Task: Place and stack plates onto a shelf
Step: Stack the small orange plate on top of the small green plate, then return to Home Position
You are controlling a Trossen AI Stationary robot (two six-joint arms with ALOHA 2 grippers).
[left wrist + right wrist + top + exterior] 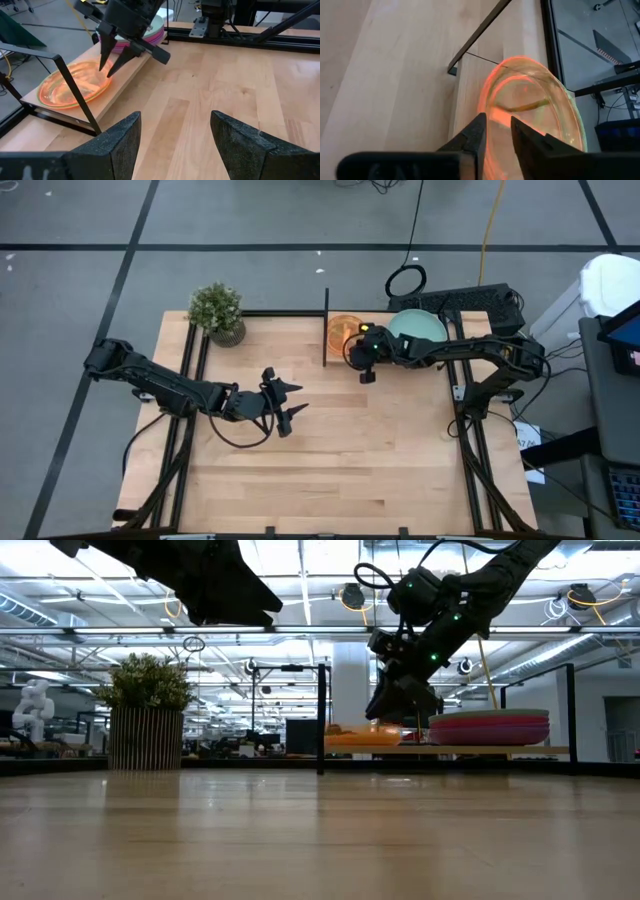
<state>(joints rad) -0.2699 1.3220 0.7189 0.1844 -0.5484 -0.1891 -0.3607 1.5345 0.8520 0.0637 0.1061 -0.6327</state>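
The shelf (127, 75) is a low wood board at the table's far edge, with a black upright panel (326, 325) at its left end. A translucent orange plate (75, 86) (532, 102) lies flat on the board beside the panel, with green showing at its rim. To its right, the stack of larger plates (420, 328) (490, 726) has pale teal on top and magenta and purple below. My right gripper (106, 71) (497, 132) points down at the orange plate's near rim, its fingers a narrow gap apart. My left gripper (296, 400) (175, 120) hovers open over mid-table. My right gripper comes from above, slanting down, with one finger (476, 131) at the orange plate's near rim (485, 102) and the other over the dish's inside. The plate rests flat on the shelf. Whether the fingertips touch the rim, I cannot tell.
A potted plant (217, 312) (147, 710) stands at the table's far left corner. Black frame rails run along the table's left and right sides (470, 440). Bare tabletop (380, 450) spreads between both arms and the near edge.
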